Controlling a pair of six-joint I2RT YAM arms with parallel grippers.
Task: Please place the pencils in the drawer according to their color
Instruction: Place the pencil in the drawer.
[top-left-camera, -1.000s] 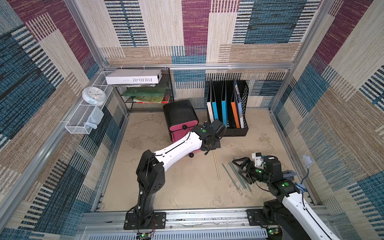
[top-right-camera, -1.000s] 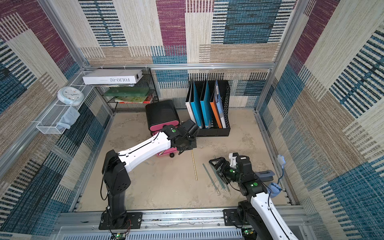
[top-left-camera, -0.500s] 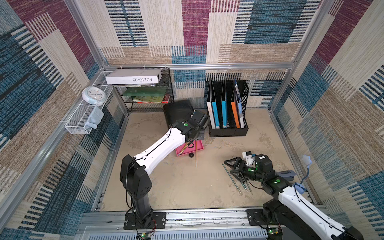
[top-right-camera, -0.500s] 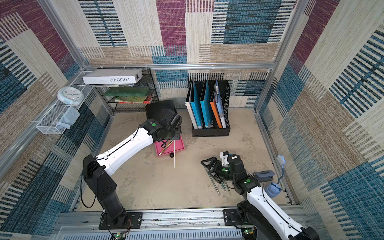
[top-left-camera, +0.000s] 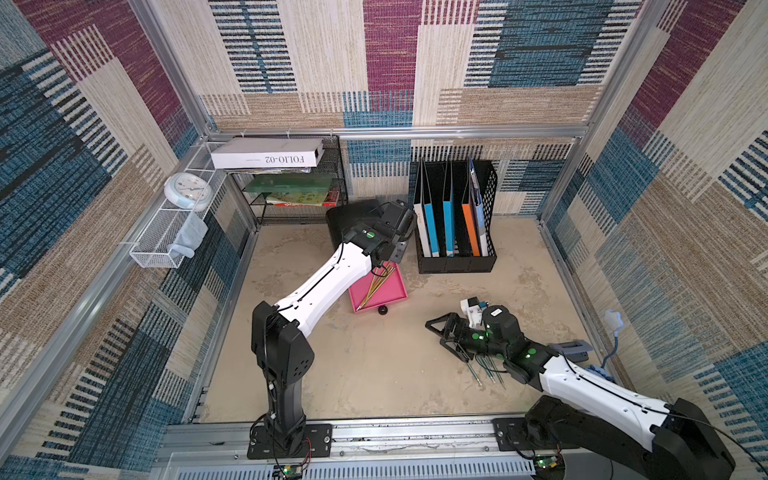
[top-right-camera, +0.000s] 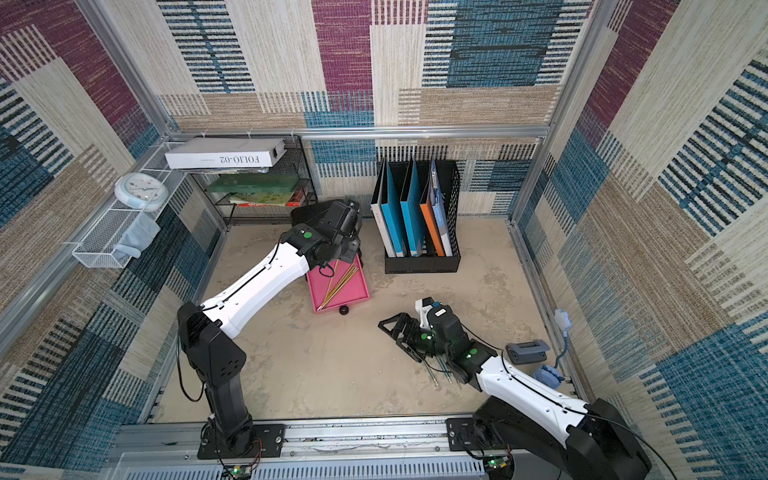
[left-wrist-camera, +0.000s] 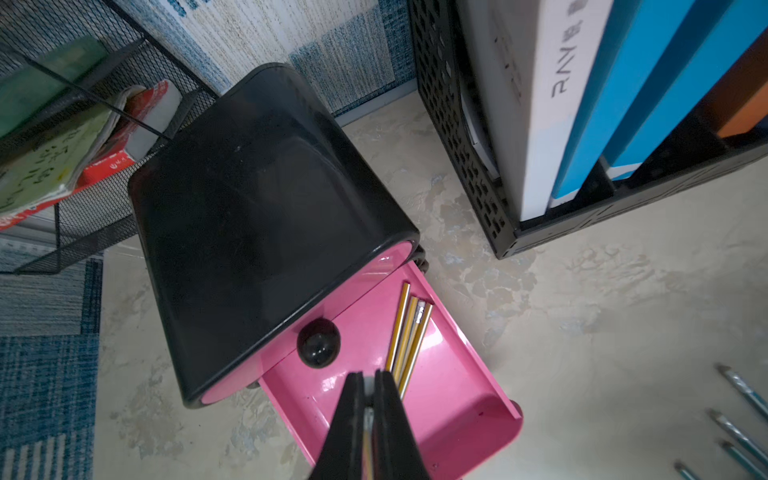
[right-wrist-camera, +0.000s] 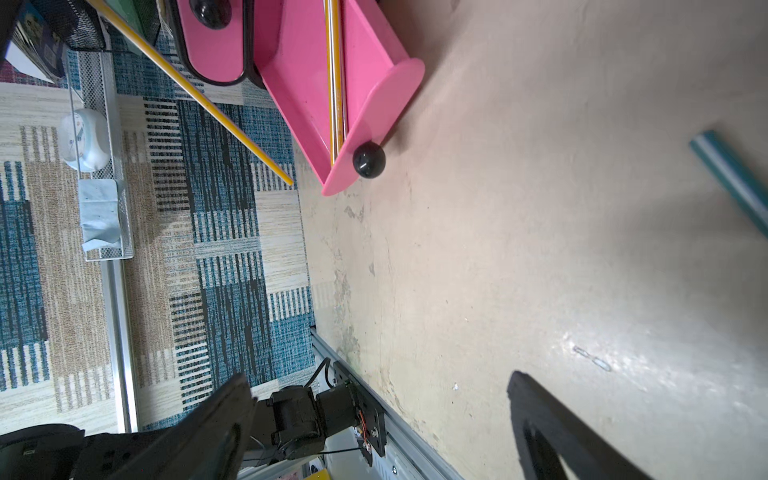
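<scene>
Clamping one yellow pencil (right-wrist-camera: 187, 91) in my left gripper (left-wrist-camera: 369, 376), slanted over the open drawer (left-wrist-camera: 457, 399); three yellow pencils (left-wrist-camera: 409, 332) lie lengthwise inside, erasers toward the chest (left-wrist-camera: 257, 208); my right gripper (top-left-camera: 437, 333) gapes beside four teal pencils (left-wrist-camera: 744, 392) on the table (left-wrist-camera: 582, 311).

Pink drawer (left-wrist-camera: 457, 395), yellow pencils (left-wrist-camera: 409, 332), teal pencils (left-wrist-camera: 744, 388), black chest (left-wrist-camera: 257, 199)

You had bare floor (top-left-camera: 374, 365) in the middle to pass through, while the pulled-out pink drawer (top-left-camera: 395, 293), the file holder (top-left-camera: 457, 264) near it and the left arm (top-left-camera: 324, 282) overhead apparently left only a narrow gap.
</scene>
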